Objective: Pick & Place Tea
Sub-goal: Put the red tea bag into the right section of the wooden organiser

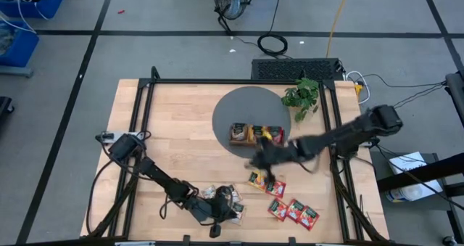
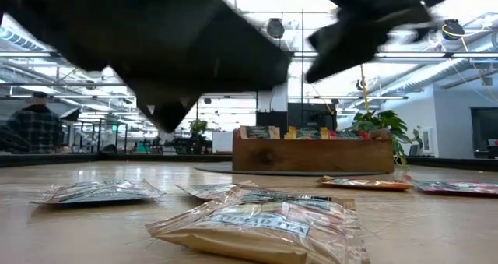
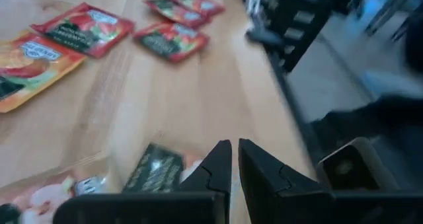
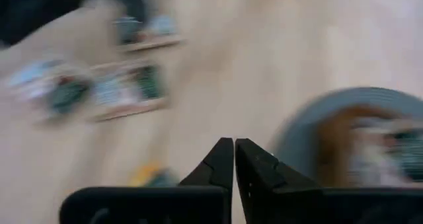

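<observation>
wooden tray [image 2: 311, 153] holds sachets, seen low.

Looking like a large open-plan lab or industrial office: exposed ceiling ducts [image 2: 47, 42] and strip lights running across the upper left of the low view, glass partitions [image 2: 101, 132] behind. Sitting on a smooth grey floor, a framed wooden table [image 1: 188, 130], with cables [image 1: 272, 43] trailing at top centre of the high view.
</observation>
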Tool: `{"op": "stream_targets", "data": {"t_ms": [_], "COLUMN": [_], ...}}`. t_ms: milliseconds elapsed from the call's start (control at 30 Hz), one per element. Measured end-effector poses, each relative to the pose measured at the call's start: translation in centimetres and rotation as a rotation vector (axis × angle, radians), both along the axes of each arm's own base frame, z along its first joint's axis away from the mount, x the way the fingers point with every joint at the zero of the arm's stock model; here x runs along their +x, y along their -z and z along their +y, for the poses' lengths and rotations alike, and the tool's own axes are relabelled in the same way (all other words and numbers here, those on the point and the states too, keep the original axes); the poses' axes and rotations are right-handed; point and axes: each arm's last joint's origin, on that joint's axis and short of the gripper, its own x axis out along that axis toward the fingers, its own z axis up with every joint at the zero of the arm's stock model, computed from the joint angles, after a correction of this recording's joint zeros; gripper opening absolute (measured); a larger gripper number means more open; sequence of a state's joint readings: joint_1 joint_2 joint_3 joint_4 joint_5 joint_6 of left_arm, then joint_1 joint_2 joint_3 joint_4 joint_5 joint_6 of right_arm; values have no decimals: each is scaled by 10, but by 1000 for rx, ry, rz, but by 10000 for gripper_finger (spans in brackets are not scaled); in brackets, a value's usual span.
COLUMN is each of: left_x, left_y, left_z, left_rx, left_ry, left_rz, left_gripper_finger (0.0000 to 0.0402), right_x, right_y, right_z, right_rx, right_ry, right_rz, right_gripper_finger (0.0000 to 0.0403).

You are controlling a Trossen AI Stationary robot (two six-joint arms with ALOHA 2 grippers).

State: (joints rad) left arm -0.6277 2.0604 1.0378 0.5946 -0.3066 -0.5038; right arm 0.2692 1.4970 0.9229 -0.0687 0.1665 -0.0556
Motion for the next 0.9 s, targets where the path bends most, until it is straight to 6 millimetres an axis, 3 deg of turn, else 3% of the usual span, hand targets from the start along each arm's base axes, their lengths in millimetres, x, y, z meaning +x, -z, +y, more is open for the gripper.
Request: {"op": "stream_targets", "data": {"t_ms": [167,300,400,600,767,900], "left_x": [-1,-1,0,2,-1,-4], "left_y": [-11,-12,-12,-13,-13,-13], "left_z": [-1,-1,1,4,-1,-5], "left_rx": [-71,-76,-64,-5,35,33], "left_ry": [-7,-8,-8,5,3,5], "left_rz": [-7,-7,-10,-36,-52,-52], "left_gripper_finger": [33,33,33,33,33,33], "right_x": [-45,-74,-85,-87,-85,-85], "right_y": [35,51,53,54,53,53], "right_z": [57,81,87,90,85,85], "right_rx": [39,89,71,15,-27,-23], "right_ry": [-150,-250,-225,-275,-111,-104], "right_rz": [-67,-143,-223,-231,-272,-272], "right_gripper_finger": [4,1,1,1,2,1]}}
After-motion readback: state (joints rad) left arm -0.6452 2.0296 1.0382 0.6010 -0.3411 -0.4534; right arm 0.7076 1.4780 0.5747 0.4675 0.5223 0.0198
